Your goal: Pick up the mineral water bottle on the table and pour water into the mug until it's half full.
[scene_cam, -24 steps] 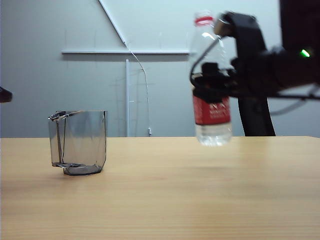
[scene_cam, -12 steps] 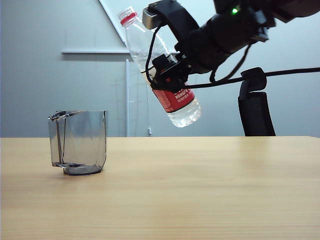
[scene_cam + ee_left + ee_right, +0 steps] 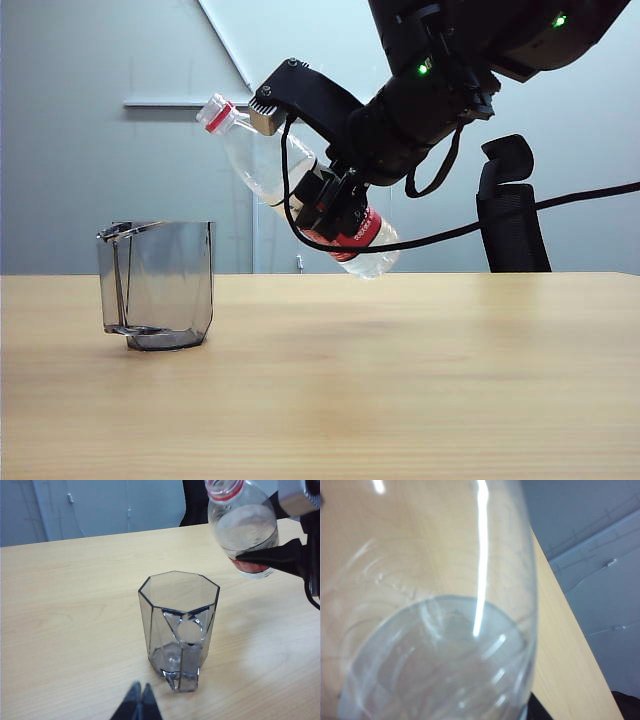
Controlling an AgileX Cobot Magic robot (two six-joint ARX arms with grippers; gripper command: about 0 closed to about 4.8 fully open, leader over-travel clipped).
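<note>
Surface: wooden table (image 3: 420, 380).
Mug (image 3: 157, 285): upright, empty.
Bottle (image 3: 275, 170): tilted, neck toward mug, above it.
Right gripper (image 3: 335, 205): grasping bottle.
Left gripper (image 3: 138, 705): clenched, beside mug.

Clear, glossy plastic on the bottle (image 3: 262, 165), streaked with bright highlights up close; red plastic ring at the neck, glossy red-and-white label (image 3: 360, 232) round the lower body. Transparent smoky-grey mug (image 3: 157, 284), smooth and faceted, with shiny edges and a thick clear base. Light-brown wood on the table (image 3: 400, 380), fine-grained, smooth, softly sheened. Matt black plastic on the right gripper (image 3: 328, 208); dark, matt tips on the left gripper (image 3: 138, 705).
</note>
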